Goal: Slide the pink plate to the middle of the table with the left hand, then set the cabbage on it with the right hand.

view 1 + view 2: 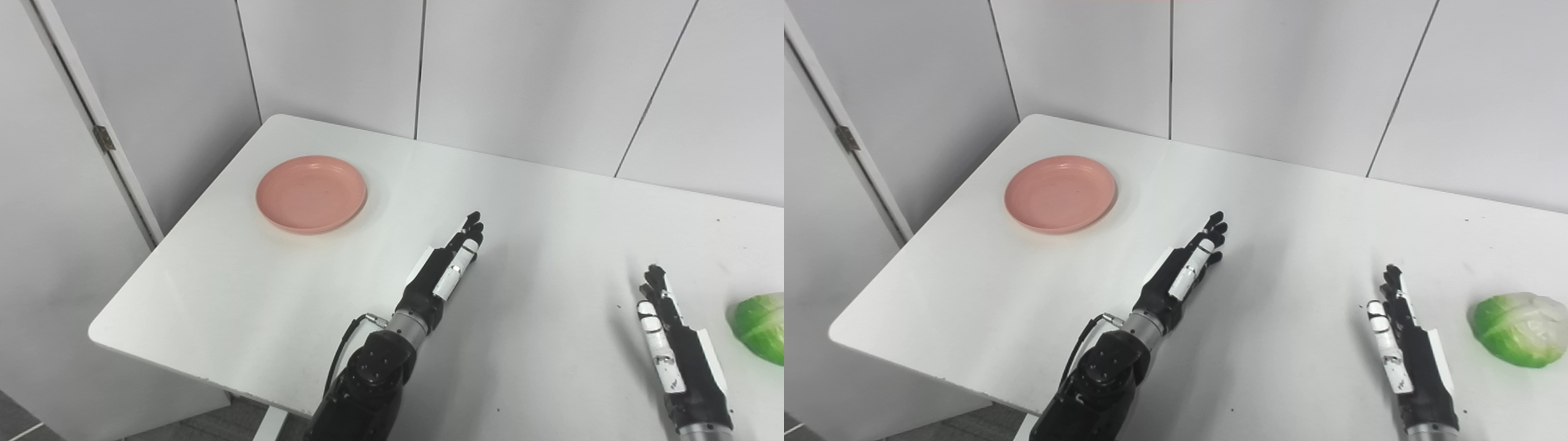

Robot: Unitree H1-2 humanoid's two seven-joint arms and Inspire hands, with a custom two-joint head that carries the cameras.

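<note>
A pink plate (pixel 311 193) lies empty on the white table (pixel 257 294) near its far left corner. My left hand (pixel 446 264) is open with fingers straight, over the middle of the table, to the right of the plate and apart from it. A green and white cabbage (pixel 1521 328) lies at the right side of the table. My right hand (pixel 1399 334) is open and flat, just left of the cabbage and not touching it. In the left eye view the cabbage (pixel 762 327) is cut by the frame's right edge.
White wall panels stand behind the table. A grey door with a hinge (pixel 104 138) is at the left. The table's front left edge (pixel 153 358) runs near my left arm.
</note>
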